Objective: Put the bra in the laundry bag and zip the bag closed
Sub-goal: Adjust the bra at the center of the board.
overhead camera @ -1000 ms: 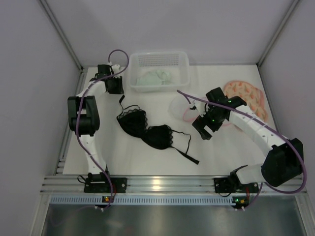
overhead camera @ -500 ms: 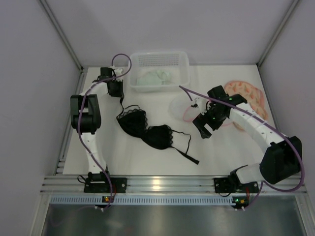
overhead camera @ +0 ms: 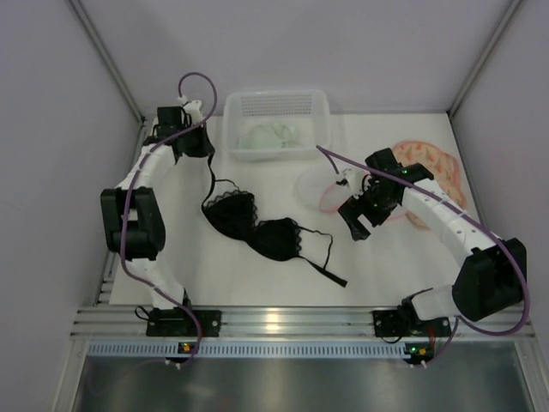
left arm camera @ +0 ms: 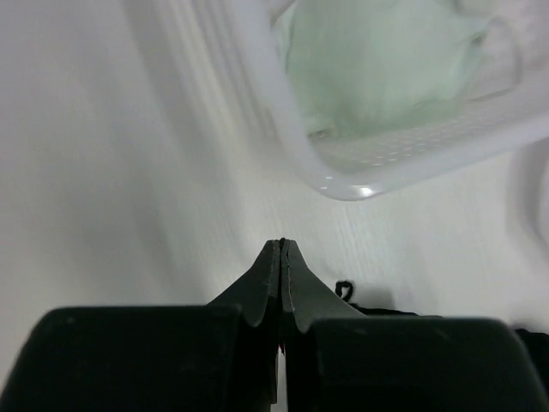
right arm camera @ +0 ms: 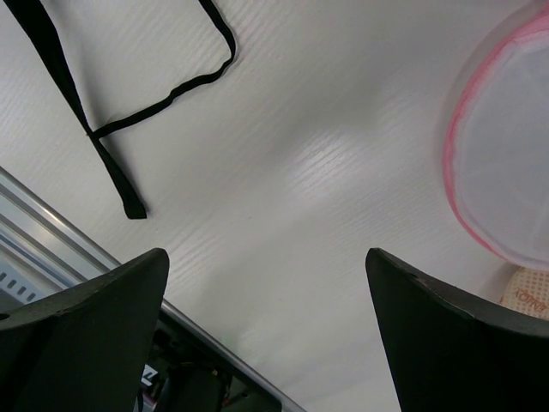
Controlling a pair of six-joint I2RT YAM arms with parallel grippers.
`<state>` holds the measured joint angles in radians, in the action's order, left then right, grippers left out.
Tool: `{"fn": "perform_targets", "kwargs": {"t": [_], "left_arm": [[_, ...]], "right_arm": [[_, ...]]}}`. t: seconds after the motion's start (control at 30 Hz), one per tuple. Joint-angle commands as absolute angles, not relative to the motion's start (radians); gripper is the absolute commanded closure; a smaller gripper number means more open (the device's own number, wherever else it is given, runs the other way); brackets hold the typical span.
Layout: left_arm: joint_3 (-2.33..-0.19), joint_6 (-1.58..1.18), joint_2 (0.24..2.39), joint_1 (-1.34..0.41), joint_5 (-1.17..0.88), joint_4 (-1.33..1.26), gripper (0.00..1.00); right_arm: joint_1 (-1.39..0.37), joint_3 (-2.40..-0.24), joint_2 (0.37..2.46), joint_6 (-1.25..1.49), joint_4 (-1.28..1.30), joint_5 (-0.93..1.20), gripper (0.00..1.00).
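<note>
Top view: bra (overhead camera: 257, 227) lies on worktop (overhead camera: 386, 257) between the arms, one strap running up toward left end effector (overhead camera: 199, 148), pressed together beside basket (overhead camera: 276, 93); right end effector (overhead camera: 356, 225) spread wide, just beside laundry bag (overhead camera: 316, 189), which looks empty. Basket holds pale green cloth (overhead camera: 270, 136)

Left wrist: tips pressed together, no strap seen between them, black bit just beside; risk is the pinch missed or the strap slips under pull

Right wrist: spread, pinching nothing; bag looks flat, so bra may snag at its mouth

White table (overhead camera: 225, 276), pale grey walls (overhead camera: 360, 43)
</note>
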<state>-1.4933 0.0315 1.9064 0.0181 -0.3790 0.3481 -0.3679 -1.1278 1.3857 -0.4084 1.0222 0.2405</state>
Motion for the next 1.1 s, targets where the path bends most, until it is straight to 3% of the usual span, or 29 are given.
{"fn": "perform_targets", "kwargs": {"t": [0.0,0.37,0.63,0.83,0.97,1.07], "left_arm": [[-1.442,0.003,1.698,0.02,-0.494,0.268,1.0],[-1.096,0.041,1.402,-0.03,-0.781,0.268,1.0],[-0.942,0.098,1.31,-0.225,-0.706,0.268,1.0],[-1.011,0.115,1.451,-0.356,-0.536,0.252,0.99],[-1.08,0.127,1.555,-0.397,-0.505,0.255,0.92],[-1.117,0.152,1.594,-0.432,-0.506,0.288,0.72]], "right_arm": [[-0.353,-1.177,1.359,-0.4,1.019,0.268,0.01],[-0.35,-1.198,1.353,-0.408,1.026,0.279,0.0],[-0.351,-1.198,1.353,-0.408,1.029,0.278,0.0],[-0.345,-1.192,1.345,-0.423,1.038,0.256,0.0],[-0.339,-1.186,1.341,-0.428,1.039,0.25,0.01],[-0.337,-1.177,1.338,-0.434,1.042,0.242,0.01]]}}
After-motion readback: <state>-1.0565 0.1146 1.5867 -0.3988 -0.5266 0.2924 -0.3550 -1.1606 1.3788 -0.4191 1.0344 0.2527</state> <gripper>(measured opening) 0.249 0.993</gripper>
